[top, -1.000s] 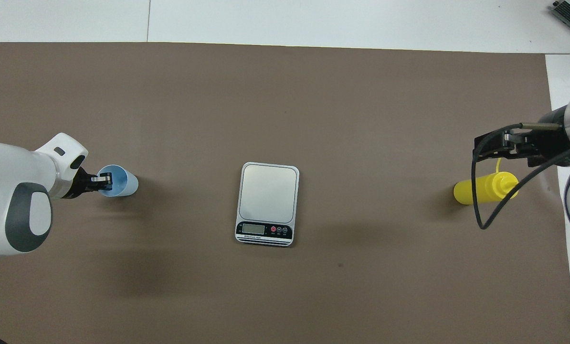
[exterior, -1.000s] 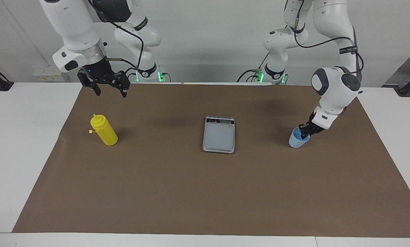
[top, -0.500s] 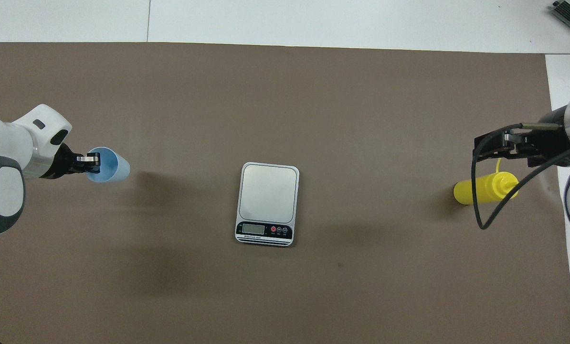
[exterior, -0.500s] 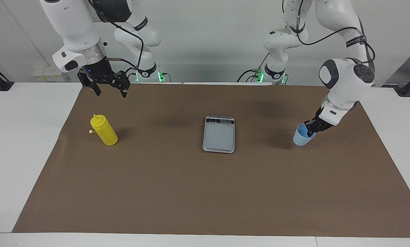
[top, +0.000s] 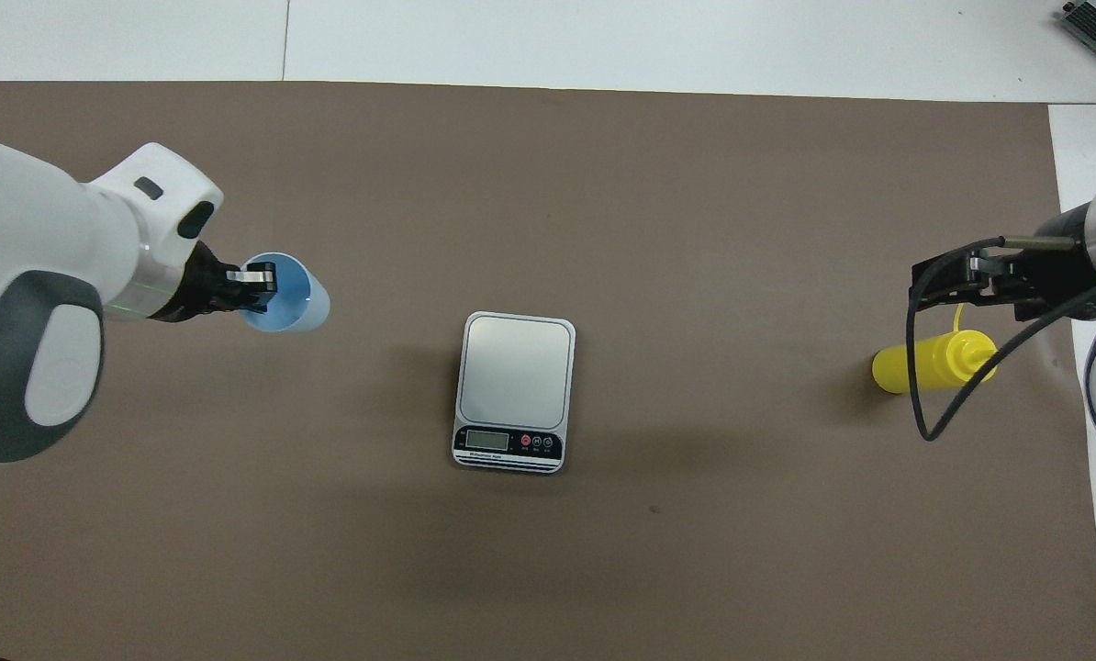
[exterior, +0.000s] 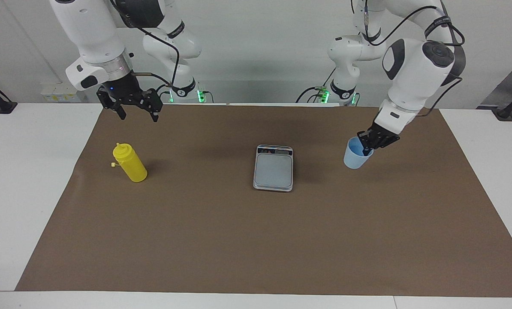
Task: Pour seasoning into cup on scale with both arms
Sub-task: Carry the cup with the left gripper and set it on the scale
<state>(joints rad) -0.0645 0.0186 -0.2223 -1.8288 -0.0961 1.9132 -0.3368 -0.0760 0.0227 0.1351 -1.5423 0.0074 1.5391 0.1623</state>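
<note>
The task is at an early stage: the left gripper [exterior: 366, 145] is clamped on the rim of the cup [exterior: 355, 157], one finger inside and one outside, and holds it lifted over the brown mat [exterior: 256, 240] between the left arm's end of the table and the scale [exterior: 273, 168]. The cup hangs slightly tilted and clear of the mat, with its shadow apart from it, and it is not yet on the scale, so the weighing plate has nothing on it. The yellow bottle [exterior: 130, 162] stands untouched on the mat toward the right arm's end of the table, well apart from the scale, its small tethered cap dangling at the side. The right gripper [exterior: 131, 112] waits with its fingers spread apart, empty, up in the air over the mat close to the bottle (a little farther from the robots' edge than the bottle, judging by the overhead view). What is left, as I judge it: set the cup on the plate, pick up the bottle, bring it over and pour. Nothing stands between the cup and the scale, nor between the bottle and the scale; the mat holds only these three things.
</note>
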